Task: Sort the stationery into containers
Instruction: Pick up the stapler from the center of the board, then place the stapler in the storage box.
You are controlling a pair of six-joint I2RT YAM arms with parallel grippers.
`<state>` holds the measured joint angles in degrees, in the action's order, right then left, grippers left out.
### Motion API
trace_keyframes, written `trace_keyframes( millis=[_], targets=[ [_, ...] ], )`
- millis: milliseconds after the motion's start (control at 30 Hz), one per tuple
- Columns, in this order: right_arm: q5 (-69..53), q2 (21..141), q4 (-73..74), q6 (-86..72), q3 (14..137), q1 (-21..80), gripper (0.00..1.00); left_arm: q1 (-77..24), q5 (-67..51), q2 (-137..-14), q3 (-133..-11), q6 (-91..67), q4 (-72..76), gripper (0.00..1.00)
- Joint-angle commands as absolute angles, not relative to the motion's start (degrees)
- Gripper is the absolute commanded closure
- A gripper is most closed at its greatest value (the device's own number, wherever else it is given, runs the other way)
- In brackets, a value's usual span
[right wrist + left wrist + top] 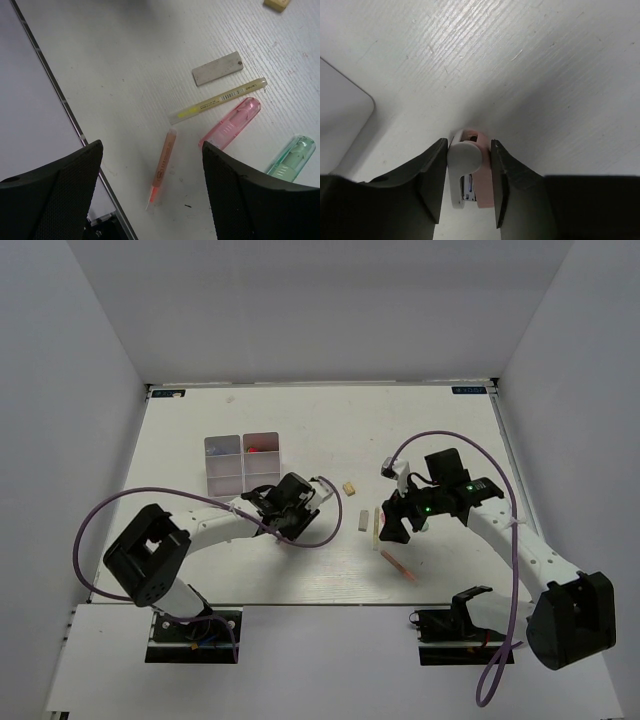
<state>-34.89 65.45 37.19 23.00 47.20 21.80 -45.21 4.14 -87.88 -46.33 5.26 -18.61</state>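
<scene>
My left gripper (288, 512) (468, 142) is shut on a small pink and white piece (472, 167) with metal inside, held low over the table just right of the containers. The containers are a white six-compartment tray (242, 462); its corner shows in the left wrist view (340, 115). My right gripper (392, 523) (151, 150) is open and empty above a pinkish pencil (163, 167) (399, 566). Near it lie a yellowish pencil (217, 100) (376, 528), a grey eraser (217, 68) (364, 520), a pink highlighter (231, 123), a green highlighter (291, 157) and a beige eraser (349, 487) (276, 4).
A red item (262, 450) lies in the tray's far right compartment. The table's near edge rail (65, 107) runs close to the pinkish pencil. White walls enclose the table on three sides. A purple cable (330, 540) loops by the left gripper.
</scene>
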Motion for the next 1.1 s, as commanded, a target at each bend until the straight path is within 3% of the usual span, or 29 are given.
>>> trace_keyframes(
  millis=[0, 33, 100, 233, 400, 533, 700, 767, 967, 1000, 1067],
  targets=[
    [-35.68, 64.16, 37.18, 23.64, 49.13, 21.36, 0.18, -45.44, 4.4, -87.28, -47.9, 4.31, -19.69, 0.55],
    [-35.86, 64.16, 37.18, 23.64, 48.96, 21.53, 0.18, -45.53, 3.96, -87.1, -47.73, 4.22, -19.69, 0.69],
    [-36.03, 63.9, 37.18, 23.55, 48.96, 21.36, 0.18, -45.44, 3.78, -85.87, -47.72, 3.6, -19.78, 0.71],
    [-36.3, 63.72, 37.09, 23.47, 49.04, 21.27, 0.18, -45.44, 4.31, -84.46, -47.81, 3.6, -21.26, 0.9],
    [-36.3, 63.37, 36.91, 23.55, 48.87, 20.48, 0.18, -45.53, 1.58, -77.55, -49.56, 0.44, -24.25, 0.99],
    [-36.65, 63.46, 37.0, 23.47, 48.78, 20.92, 0.18, -44.48, 4.65, -69.04, -51.94, -2.2, -25.22, 1.0],
    [-37.09, 63.89, 37.0, 23.55, 48.69, 20.83, 0.19, -36.84, 10.28, -58.98, -48.1, 4.56, -15.06, 1.0],
    [-37.35, 63.98, 37.0, 23.47, 48.87, 20.92, 0.19, -30.81, 4.95, -56.79, -47.11, 7.29, -11.87, 1.0],
    [-37.44, 64.07, 36.83, 23.64, 48.6, 20.83, 0.19, -2.49, -43.43, -62.56, -48.6, 0.47, -6.61, 1.0],
    [-37.44, 64.16, 36.74, 23.64, 48.52, 20.66, 0.19, 3.19, -45.77, -63.36, -48.43, -2.43, -1.72, 1.0],
    [-37.35, 64.25, 36.83, 23.55, 48.43, 20.65, 0.19, 5.09, -52.6, -66.78, -47.56, -6.75, 6.47, 1.0]
  ],
)
